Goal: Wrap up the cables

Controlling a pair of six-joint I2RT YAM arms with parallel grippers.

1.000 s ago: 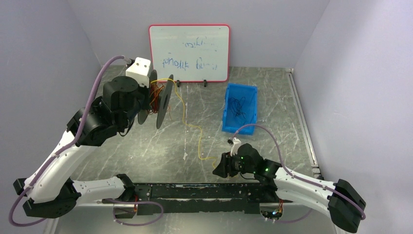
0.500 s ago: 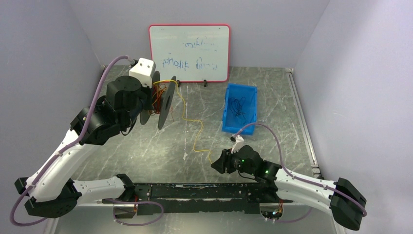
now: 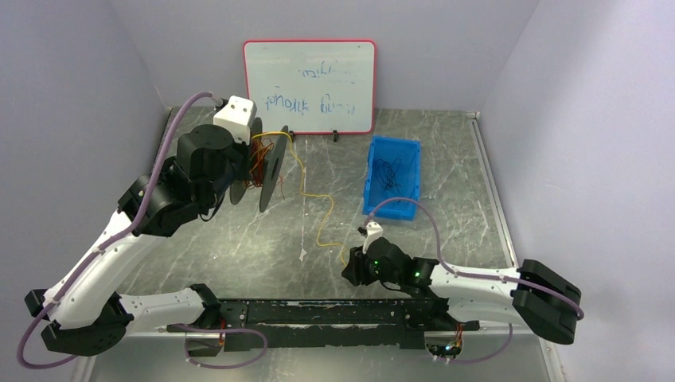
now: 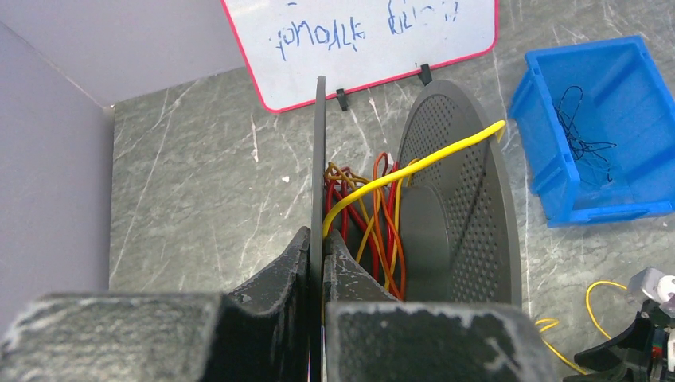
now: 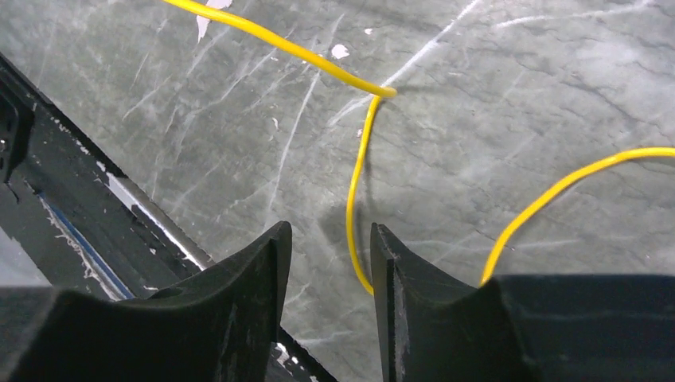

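A thin yellow cable [image 3: 320,216] runs from a grey two-flange spool [image 3: 269,165] across the table to my right gripper [image 3: 349,270]. The spool stands on edge, with red, orange and yellow strands [image 4: 380,208] wound on its hub. My left gripper [image 4: 317,235] is shut on the spool's near flange [image 4: 319,151], holding it above the table. The yellow cable [image 4: 414,165] leaves over the perforated far flange [image 4: 470,183]. My right gripper [image 5: 329,231] is open low over the table. The cable [image 5: 356,183] passes between its fingers, close to the right one [image 5: 414,294].
A blue bin [image 3: 372,185] holding thin dark wire stands at the right middle. A red-framed whiteboard [image 3: 309,86] leans against the back wall. The black base rail [image 3: 318,314] lies along the near edge, close under my right gripper.
My right gripper has moved only slightly. The left arm with the spool has stayed almost still.
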